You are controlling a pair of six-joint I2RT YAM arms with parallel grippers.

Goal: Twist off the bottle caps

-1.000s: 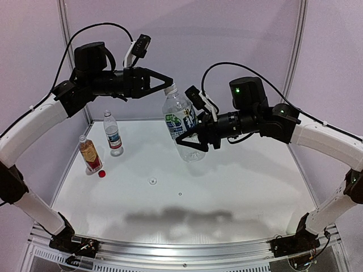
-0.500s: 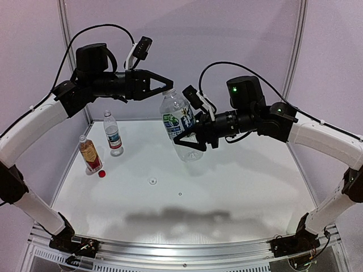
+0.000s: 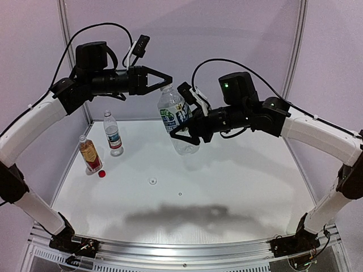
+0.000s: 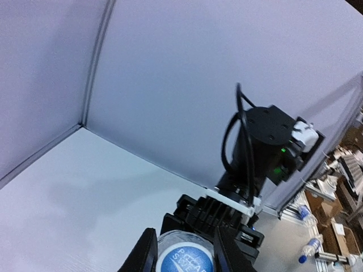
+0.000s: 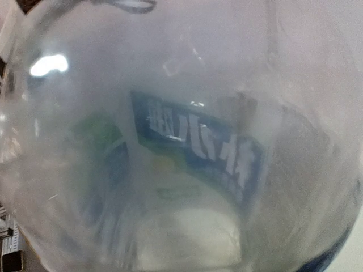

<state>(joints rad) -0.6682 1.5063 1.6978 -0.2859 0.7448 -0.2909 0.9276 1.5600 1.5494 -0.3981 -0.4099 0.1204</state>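
My right gripper (image 3: 185, 135) is shut on the lower body of a clear bottle (image 3: 173, 112) with a green-blue label and holds it tilted in the air above the table's back. In the right wrist view this bottle (image 5: 193, 141) fills the frame and hides the fingers. My left gripper (image 3: 168, 83) is shut on its whitish cap, which has a blue printed top (image 4: 185, 258), with a black finger (image 4: 145, 253) pressed on each side. A clear bottle (image 3: 113, 134) with a blue-white-red label and an amber bottle (image 3: 90, 154) stand capless at the left. A red cap (image 3: 102, 174) and a whitish cap (image 3: 152, 182) lie loose on the table.
The white table (image 3: 238, 181) is closed in by pale walls at the back and both sides. An aluminium rail (image 3: 181, 249) runs along the near edge between the arm bases. A tiny dark mark (image 3: 180, 194) sits near the table's middle.
My left jaws have closed on the held bottle's cap. The right arm has carried the bottle a little left and up, toward the left gripper.
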